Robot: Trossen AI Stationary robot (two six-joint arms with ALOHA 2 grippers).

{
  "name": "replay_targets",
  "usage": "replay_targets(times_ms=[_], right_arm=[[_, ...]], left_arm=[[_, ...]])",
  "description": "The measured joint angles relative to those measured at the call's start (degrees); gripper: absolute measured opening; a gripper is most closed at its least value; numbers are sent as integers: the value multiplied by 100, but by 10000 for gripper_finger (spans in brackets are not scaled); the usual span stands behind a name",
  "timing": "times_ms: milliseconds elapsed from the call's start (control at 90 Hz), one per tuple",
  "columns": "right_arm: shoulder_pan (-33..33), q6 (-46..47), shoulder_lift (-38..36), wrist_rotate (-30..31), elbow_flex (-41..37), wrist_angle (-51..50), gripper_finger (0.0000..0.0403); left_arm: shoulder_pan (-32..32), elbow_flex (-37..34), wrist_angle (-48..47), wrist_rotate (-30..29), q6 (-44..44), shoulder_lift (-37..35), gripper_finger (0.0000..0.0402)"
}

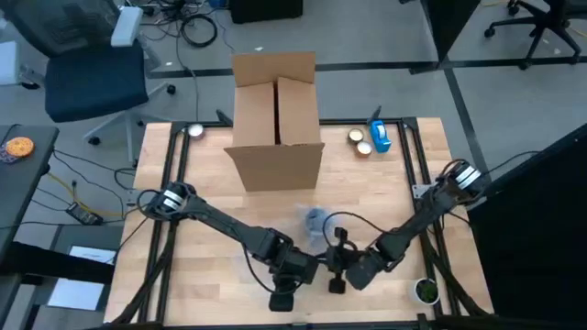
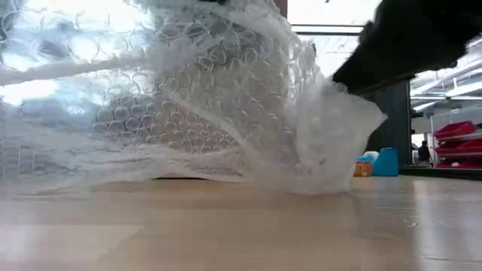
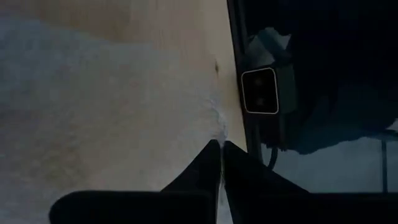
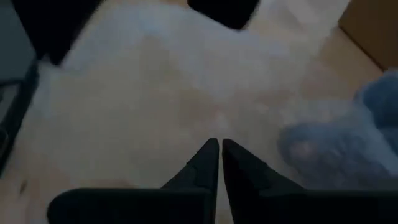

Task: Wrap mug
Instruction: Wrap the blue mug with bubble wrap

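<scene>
Both wrist views show pinched fingers on bubble wrap (image 2: 188, 98): left gripper (image 3: 221, 146) and right gripper (image 4: 219, 144) clamp its near edge. Only the high view shows the blue mug (image 1: 316, 220) beyond, before the box (image 1: 275, 119).

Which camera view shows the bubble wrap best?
The low view: the bubble wrap fills it, bubbles clearly visible. The high view shows only a faint sheet by both claws. The wrist views show it as a pale blur on the table.
</scene>
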Motion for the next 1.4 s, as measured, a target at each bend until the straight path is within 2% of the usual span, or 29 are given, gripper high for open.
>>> replay_targets(times_ms=[156,344,478,722,933,1233,1400], right_arm=[[32,600,456,5,-2,-34,0],[-122,709,1274,-38,-2,956,0],[-259,706,1465,-253,2,1375,0],[-192,257,998,-331,-2,1241,0],[-153,47,665,255,-2,794,0],[-351,165,790,5,-2,681,0],[-167,-345,112,140,-3,526,0]], left_arm=[[0,0,94,-105,0,0,0],[0,0,238,-110,0,0,0],[0,0,309,-110,14,0,0],[0,0,357,-108,279,0,0],[21,0,409,-110,284,0,0],[117,0,896,-108,281,0,0],[251,33,932,-114,132,3,0]])
